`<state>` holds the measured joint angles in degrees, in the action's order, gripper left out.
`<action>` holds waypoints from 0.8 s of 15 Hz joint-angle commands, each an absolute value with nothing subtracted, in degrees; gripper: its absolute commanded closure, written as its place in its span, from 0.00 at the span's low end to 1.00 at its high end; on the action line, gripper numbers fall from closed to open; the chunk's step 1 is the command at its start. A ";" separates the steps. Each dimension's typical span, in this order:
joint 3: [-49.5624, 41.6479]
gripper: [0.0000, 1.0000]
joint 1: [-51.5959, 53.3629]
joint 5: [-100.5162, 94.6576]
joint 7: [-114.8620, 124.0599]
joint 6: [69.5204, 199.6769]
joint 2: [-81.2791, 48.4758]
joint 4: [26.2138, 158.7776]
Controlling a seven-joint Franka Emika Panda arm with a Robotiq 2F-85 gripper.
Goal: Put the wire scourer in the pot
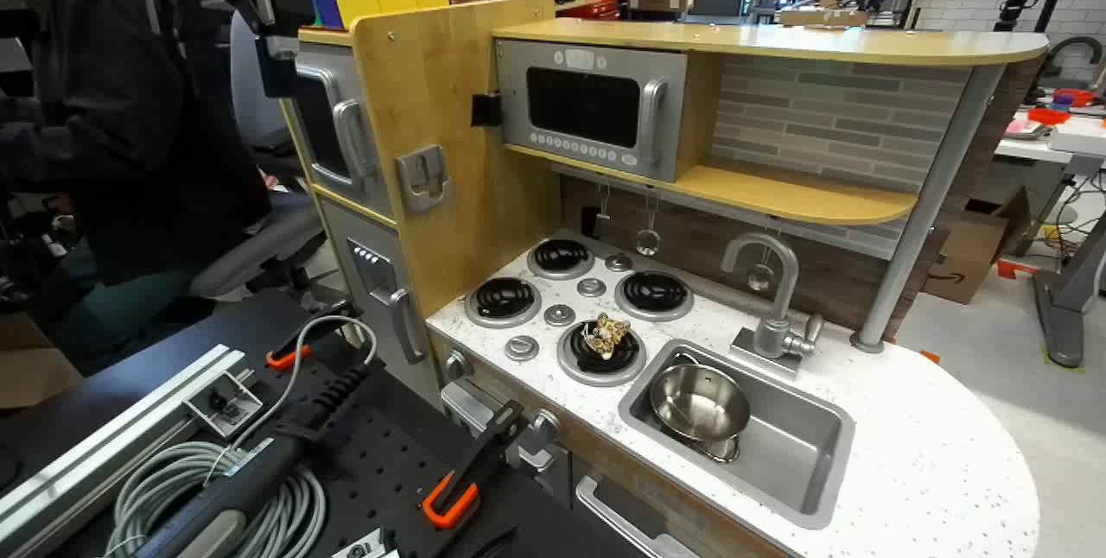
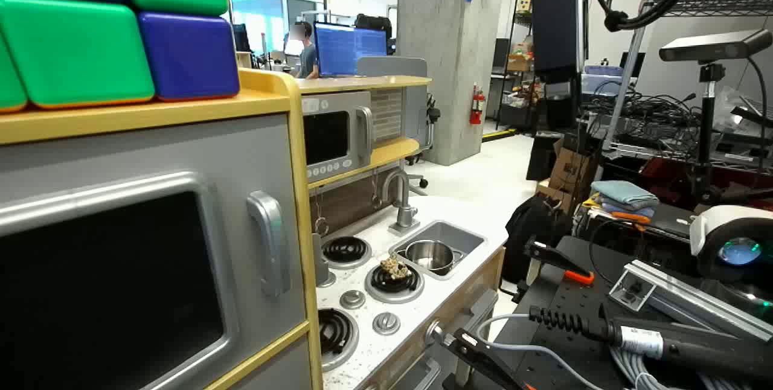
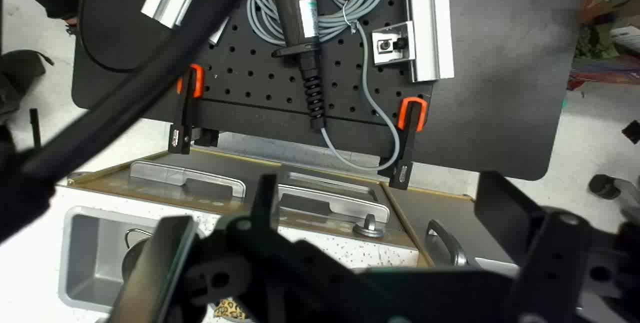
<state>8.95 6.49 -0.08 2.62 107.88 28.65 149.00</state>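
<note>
No wire scourer made of metal can be made out. A crumpled leopard-print thing (image 1: 607,336) lies on the black coil of the front burner beside the sink. It also shows in an exterior view (image 2: 395,267) and at the bottom of the wrist view (image 3: 229,309), partly hidden by the gripper. A shiny metal pot (image 1: 698,402) sits in the sink, tilted in an exterior view; it also shows in an exterior view (image 2: 430,255), and a part shows in the wrist view (image 3: 131,261). My gripper (image 3: 382,198) is open with nothing between its fingers, high above and away from both things.
The toy kitchen has a grey sink (image 1: 804,454), a faucet (image 1: 778,282), a microwave (image 1: 587,104) under a shelf and a tall side cabinet (image 1: 458,109). A black table (image 3: 270,80) in front bears a cable coil, a metal bar and orange clamps. A person sits nearby.
</note>
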 commanded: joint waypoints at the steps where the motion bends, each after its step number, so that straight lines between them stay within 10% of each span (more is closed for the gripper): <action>1: 8.48 0.00 7.00 -0.29 2.83 107.71 28.61 148.88; 12: 4.35 0.00 1.24 -2.67 5.44 132.59 4.24 144.49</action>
<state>5.77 1.78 -1.89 6.62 126.44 12.37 148.66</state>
